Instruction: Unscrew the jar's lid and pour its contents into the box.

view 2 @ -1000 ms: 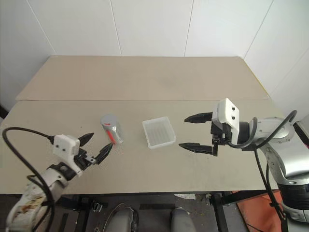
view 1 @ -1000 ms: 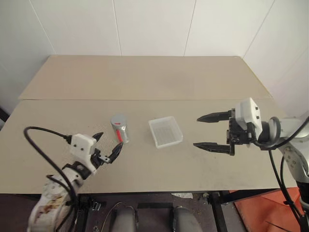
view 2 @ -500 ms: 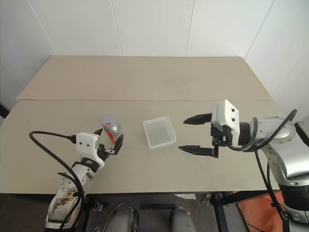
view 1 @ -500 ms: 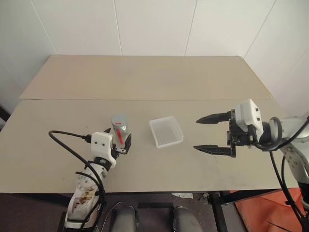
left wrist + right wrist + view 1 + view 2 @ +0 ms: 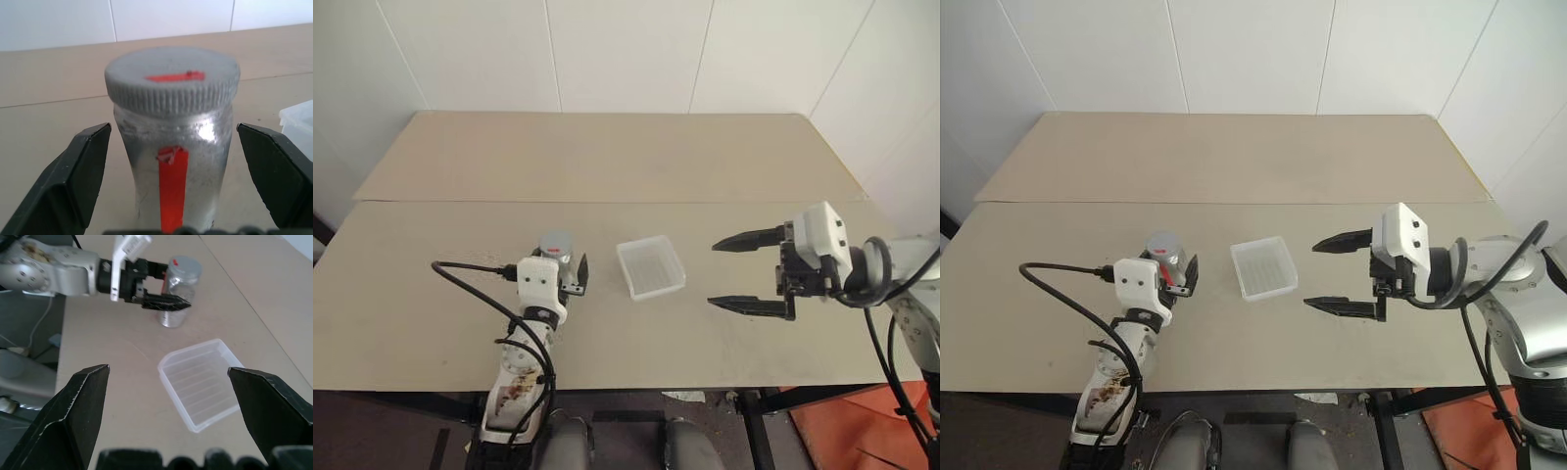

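1. left eye view: the left gripper (image 5: pixel 563 273) has its jaws wide apart, one black finger on each side of the jar (image 5: pixel 556 257), which stands upright on the table (image 5: pixel 607 157). i cannot tell here whether the fingers touch it. the grey lid (image 5: pixel 555 243) sits on the jar's top. the box (image 5: pixel 650 267) lies just beyond the gripper's right finger, toward the other arm.
2. right eye view: the right gripper (image 5: pixel 1328 273) hangs above the table with its jaws spread wide and nothing between them. its fingers point sideways at the box, which lies a little way past the fingertips.
3. left wrist view: the jar stands between the two fingers (image 5: pixel 78 171), with a clear gap on each side, so nothing grips it. the lid carries a red mark and a red label runs down the jar's side. the contents cannot be made out.
4. right wrist view: the box lies ahead, between the spread fingers; the jar and left gripper are farther on.
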`<state>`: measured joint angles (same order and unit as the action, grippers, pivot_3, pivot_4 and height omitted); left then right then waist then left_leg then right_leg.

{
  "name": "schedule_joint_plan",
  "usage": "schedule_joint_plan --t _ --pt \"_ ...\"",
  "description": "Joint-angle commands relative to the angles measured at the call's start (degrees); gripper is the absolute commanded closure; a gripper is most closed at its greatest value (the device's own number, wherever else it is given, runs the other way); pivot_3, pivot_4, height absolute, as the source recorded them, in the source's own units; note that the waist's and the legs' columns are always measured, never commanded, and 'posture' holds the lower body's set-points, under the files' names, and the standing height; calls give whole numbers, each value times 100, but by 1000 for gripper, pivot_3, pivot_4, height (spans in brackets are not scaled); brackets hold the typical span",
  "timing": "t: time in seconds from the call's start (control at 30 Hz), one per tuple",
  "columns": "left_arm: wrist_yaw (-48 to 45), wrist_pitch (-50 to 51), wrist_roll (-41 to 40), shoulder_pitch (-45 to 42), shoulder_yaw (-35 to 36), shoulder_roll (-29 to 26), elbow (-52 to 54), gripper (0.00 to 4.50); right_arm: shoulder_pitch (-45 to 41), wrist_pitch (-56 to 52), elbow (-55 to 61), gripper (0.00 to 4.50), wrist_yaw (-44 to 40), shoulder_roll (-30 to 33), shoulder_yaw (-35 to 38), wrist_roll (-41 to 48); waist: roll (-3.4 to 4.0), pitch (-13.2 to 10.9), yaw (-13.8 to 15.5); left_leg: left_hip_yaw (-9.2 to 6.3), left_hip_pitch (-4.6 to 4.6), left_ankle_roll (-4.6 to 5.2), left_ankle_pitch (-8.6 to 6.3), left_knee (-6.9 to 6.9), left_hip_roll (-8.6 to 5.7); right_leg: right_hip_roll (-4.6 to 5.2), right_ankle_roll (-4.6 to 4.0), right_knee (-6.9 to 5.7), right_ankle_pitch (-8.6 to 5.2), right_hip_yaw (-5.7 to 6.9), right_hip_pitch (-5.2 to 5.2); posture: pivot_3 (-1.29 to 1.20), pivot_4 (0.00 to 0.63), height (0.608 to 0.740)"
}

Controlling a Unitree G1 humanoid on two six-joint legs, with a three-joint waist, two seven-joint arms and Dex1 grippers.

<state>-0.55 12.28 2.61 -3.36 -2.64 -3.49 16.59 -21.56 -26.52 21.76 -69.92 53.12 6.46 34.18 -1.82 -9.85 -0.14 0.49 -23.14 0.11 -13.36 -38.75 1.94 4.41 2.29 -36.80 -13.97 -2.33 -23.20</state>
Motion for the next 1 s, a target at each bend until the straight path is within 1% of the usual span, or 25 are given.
schedule_joint_plan --t 0.03,0.27,0.37,0.57,0.7,0.77,0.83,1.0 --pt "138 -206 147 -170 -54 80 13 41 -17 113 62 0 -58 91 237 106 0 0 3 0 0 0 0 -1 0 0 0 0 0 0 0 0 150 740" --pt "134 -258 166 -322 -44 147 -188 41 14 84 125 0 -75 99 269 154 0 0 18 0 -1 0 0 0 -1 0 1 2 0 0 0 0 150 740" --pt "118 -302 191 -349 -49 149 -233 626 40 67 177 0 -68 109 279 163 0 0 21 0 -1 0 0 0 -1 0 1 2 0 0 0 0 150 740" --pt "67 -369 143 -403 -34 159 -372 2559 119 28 277 0 -37 107 323 222 0 0 29 0 -1 0 0 0 -1 0 1 2 0 0 0 0 150 740" --pt "-83 -362 54 -519 59 54 -399 2568 61 16 311 0 45 52 290 242 0 0 31 0 -1 0 0 0 -1 0 1 2 0 0 0 0 150 740" --pt "-445 -270 -166 -638 154 -151 -311 2568 -9 23 314 0 161 -25 247 225 0 0 27 0 -1 0 0 0 -1 0 1 1 0 1 0 0 150 740" --pt "-1062 -92 -562 -801 281 -546 -164 2568 -170 -10 302 0 412 -202 140 177 0 0 8 0 -1 0 0 0 0 -1 1 1 0 1 -2 0 150 740" --pt "-2888 514 -1973 -1377 712 -1710 -70 2568 -787 -354 287 0 1106 -777 -288 129 1 -1 -67 -1 -1 0 0 1 2 -3 1 -3 0 1 -6 0 150 740"
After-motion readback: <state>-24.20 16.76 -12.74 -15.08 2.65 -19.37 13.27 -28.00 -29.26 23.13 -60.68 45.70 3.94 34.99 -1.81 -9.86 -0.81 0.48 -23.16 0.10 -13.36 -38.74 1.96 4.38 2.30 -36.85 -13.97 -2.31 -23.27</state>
